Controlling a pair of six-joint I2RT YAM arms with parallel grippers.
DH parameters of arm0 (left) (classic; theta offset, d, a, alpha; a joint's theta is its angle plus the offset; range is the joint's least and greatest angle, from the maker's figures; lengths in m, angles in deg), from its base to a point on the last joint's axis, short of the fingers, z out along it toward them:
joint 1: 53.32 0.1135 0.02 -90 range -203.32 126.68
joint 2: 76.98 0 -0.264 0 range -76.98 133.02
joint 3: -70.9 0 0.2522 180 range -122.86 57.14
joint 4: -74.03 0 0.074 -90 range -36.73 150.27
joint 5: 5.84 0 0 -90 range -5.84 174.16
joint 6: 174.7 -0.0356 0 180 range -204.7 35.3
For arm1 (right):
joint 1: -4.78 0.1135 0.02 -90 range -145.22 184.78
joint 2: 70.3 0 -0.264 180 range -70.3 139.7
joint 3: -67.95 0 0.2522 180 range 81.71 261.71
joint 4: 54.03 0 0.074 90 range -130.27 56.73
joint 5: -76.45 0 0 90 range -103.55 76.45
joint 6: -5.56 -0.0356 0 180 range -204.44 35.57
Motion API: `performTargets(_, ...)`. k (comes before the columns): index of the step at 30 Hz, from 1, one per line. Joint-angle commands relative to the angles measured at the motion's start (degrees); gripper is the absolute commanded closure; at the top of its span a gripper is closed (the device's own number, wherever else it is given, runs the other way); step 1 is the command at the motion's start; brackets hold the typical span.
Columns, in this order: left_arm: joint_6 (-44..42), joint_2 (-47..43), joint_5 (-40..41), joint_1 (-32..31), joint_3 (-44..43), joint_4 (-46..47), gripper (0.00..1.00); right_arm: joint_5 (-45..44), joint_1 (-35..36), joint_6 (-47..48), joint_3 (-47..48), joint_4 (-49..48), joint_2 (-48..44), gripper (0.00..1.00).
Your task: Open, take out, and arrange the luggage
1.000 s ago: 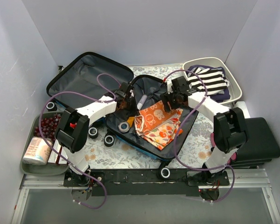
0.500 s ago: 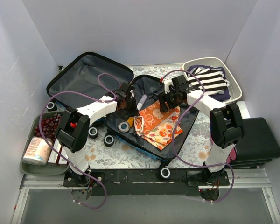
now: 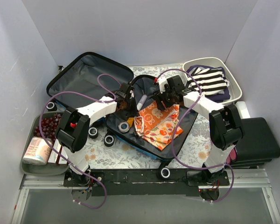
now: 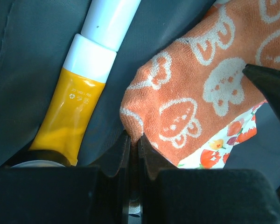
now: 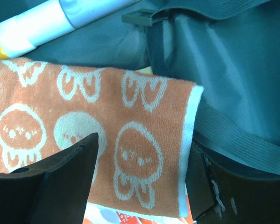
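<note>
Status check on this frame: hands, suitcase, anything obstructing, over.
Left hand shut on orange towel corner. Right hand open, straddling its white-trimmed edge. Suitcase open flat, towel and yellow tube inside. Nothing blocking the lift.

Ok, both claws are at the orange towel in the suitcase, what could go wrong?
The left claw pinches only the corner tip of the orange white-patterned terry towel, so it may slip on lifting. The white floral-print cloth lies under the towel and could drag along. The right claw, open across the towel's edge, may snag the grey lining strap beside it.
</note>
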Motion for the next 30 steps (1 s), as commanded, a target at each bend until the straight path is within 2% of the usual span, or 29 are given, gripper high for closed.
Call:
performTargets(1, -0.9, -2.7, -0.4, 0.2, 1.0, 0.8, 1.0, -3.2, 0.1, 1.4, 1.8, -4.4, 0.6, 0.23)
performTargets(5, -1.0, -3.0, -0.3, 0.2, 1.1, 0.8, 1.0, -2.8, 0.1, 1.7, 4.1, -2.6, 2.7, 0.23)
performTargets(11, -0.9, -3.4, 0.2, 0.2, 1.2, 0.7, 1.0, 4.6, 0.7, 2.6, 1.6, -2.3, 0.9, 0.25)
performTargets(14, -0.9, -3.3, 0.1, 0.2, 1.2, 0.8, 1.0, 3.6, 1.8, 3.1, 1.2, -2.8, -0.4, 0.25)
performTargets(22, -0.9, -3.9, 0.2, 0.2, 2.1, 1.1, 1.0, -8.7, 5.6, 5.5, -0.4, -1.1, -4.5, 0.24)
performTargets(25, -0.8, -3.8, 0.6, 0.2, 2.1, 1.1, 1.0, -7.0, 6.3, 6.1, -0.7, -0.9, -5.2, 0.23)
performTargets(27, -0.7, -3.8, 0.6, 0.2, 1.9, 1.1, 1.0, -2.4, 6.3, 6.8, -0.8, -0.5, -4.8, 0.23)
performTargets(30, -0.6, -4.0, 0.4, 0.2, 2.1, 1.1, 1.0, -1.9, 6.3, 6.9, 0.4, 0.8, -2.2, 0.22)
